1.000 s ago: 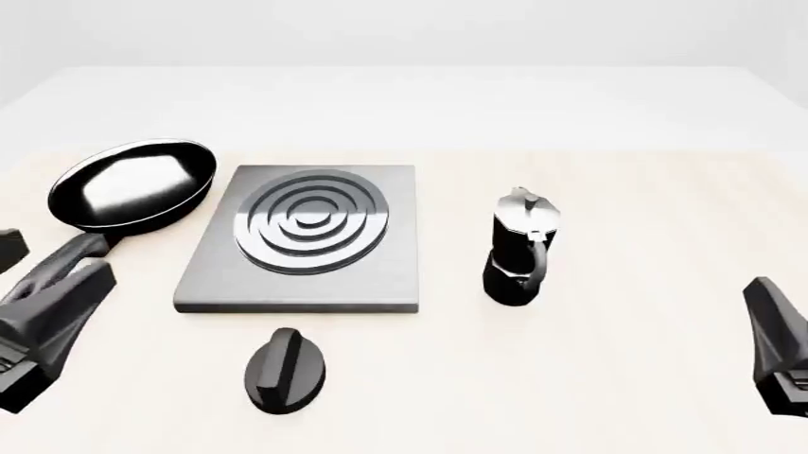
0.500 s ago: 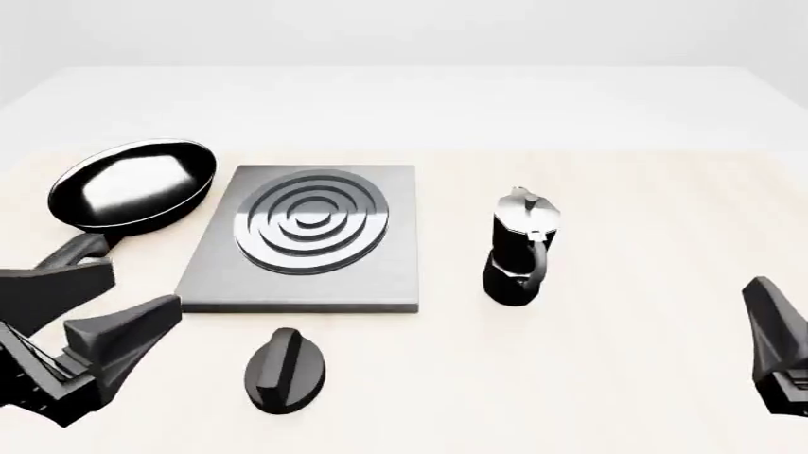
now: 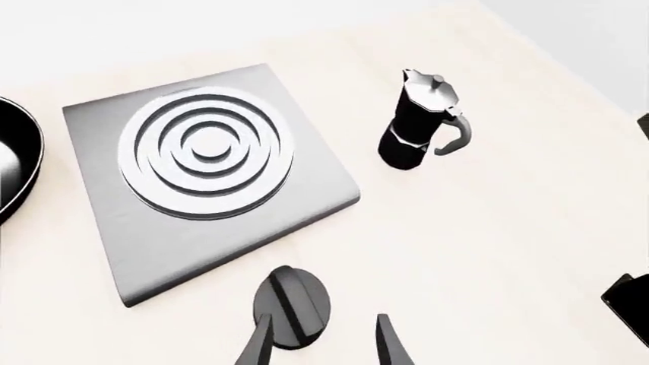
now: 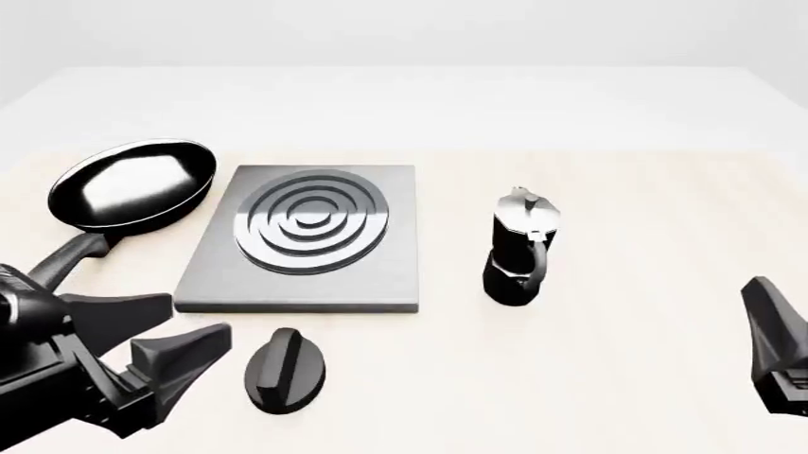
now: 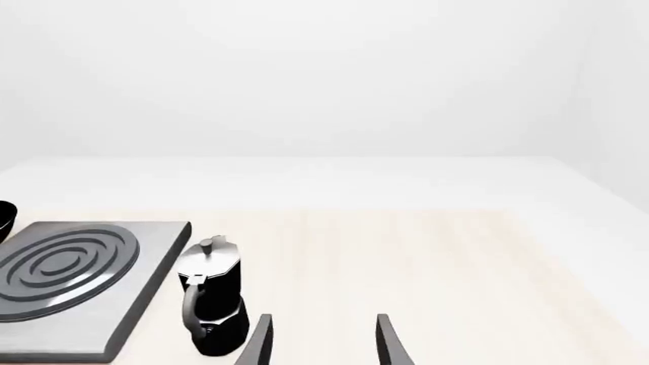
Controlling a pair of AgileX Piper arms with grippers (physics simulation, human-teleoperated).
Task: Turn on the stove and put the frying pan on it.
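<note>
**Positioning the Left Gripper at the Stove Knob**

Pointing toward the black teardrop-shaped knob (image 4: 286,370), the left gripper (image 4: 162,331) sits low at the near left of the table (image 4: 631,189), with its two fingers spread apart and nothing between them. In the front view the fingertips lie just left of the knob and do not appear to touch it. In the left wrist view the knob (image 3: 292,306) lies just ahead of the spread fingers (image 3: 255,346).

The stove (image 4: 303,241), a flat square grey plate with a round burner of concentric rings, lies flat on the table directly beyond the knob, separated from it by a strip of bare table.

The frying pan (image 4: 132,184) rests on the table to the left of the stove, its rim close beside the plate's left edge. Its long handle (image 4: 70,257) runs toward the near left edge, ending behind the left arm.

A black moka pot (image 4: 519,248) with a silver lid stands upright to the right of the stove, apart from it.

The right gripper (image 5: 319,342) is at the near right, well apart from all objects. Its fingers are parted and hold nothing.
</note>
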